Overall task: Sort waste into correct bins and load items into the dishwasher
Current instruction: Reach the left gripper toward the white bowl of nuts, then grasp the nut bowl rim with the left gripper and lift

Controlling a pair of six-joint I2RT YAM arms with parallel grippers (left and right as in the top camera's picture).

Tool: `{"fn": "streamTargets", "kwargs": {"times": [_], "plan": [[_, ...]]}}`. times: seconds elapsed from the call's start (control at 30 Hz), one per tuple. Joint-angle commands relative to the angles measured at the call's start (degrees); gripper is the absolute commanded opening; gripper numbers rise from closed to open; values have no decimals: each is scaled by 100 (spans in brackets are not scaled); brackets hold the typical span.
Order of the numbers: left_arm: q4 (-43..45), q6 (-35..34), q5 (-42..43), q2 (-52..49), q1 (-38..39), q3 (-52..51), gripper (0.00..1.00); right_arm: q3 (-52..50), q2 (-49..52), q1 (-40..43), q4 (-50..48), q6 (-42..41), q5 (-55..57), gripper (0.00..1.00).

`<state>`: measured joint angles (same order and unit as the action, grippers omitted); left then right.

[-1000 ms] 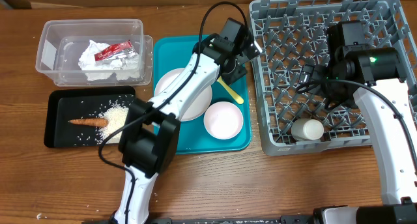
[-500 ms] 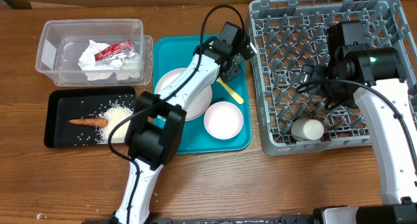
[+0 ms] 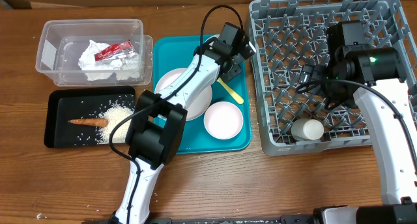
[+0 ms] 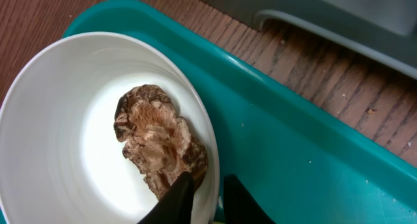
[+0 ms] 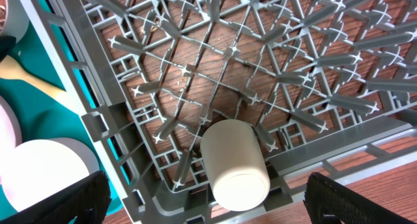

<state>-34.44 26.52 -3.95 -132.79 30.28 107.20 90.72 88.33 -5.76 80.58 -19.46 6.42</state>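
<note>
In the left wrist view a white bowl (image 4: 71, 120) holds brown food scraps (image 4: 159, 136) and stands in the back right corner of the teal tray (image 4: 293, 139). My left gripper (image 4: 205, 185) is closing on the bowl's rim, one finger inside and one outside. In the overhead view the left gripper (image 3: 232, 58) hides this bowl. My right gripper (image 5: 208, 201) is open wide above the grey dish rack (image 3: 365, 136), over a white cup (image 5: 233, 164) lying on its side. The cup (image 3: 307, 129) lies near the rack's front edge.
A white plate (image 3: 182, 97), a second white bowl (image 3: 223, 120) and a yellow spoon (image 3: 230, 91) are on the teal tray. The clear tub (image 3: 49, 51) holds a napkin (image 3: 94, 58) and a red wrapper (image 3: 116, 51). The black tray (image 3: 55, 123) holds a carrot (image 3: 88, 122) and rice (image 3: 117, 116).
The left gripper has moved down slightly. The right arm has not moved.
</note>
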Motion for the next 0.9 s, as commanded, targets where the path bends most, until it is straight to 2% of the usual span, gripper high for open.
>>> {"fn": "streamTargets", "kwargs": {"times": [0.0, 0.27, 0.4, 0.5, 0.63, 0.77, 0.87], "plan": [[50, -107, -46, -105, -15, 39, 24, 37, -70, -7, -26, 20, 63, 98], [197, -107, -48, -153, -37, -24, 17, 37, -70, -7, -28, 22, 63, 98], [186, -109, -52, -284, -35, -22, 4, 37, -70, -7, -26, 22, 66, 98], [199, -144, -107, -284, -37, -22, 4, 37, -70, -7, -26, 22, 66, 98], [118, -813, -710, -184, -37, 164, 4, 37, -70, -7, -28, 22, 68, 98], [-702, -1534, -977, 4, -48, 811, 4, 37, -70, -7, -33, 22, 157, 98], [-1810, -2079, -920, 168, -111, 1674, 4, 37, -70, -7, -35, 22, 175, 98]]}}
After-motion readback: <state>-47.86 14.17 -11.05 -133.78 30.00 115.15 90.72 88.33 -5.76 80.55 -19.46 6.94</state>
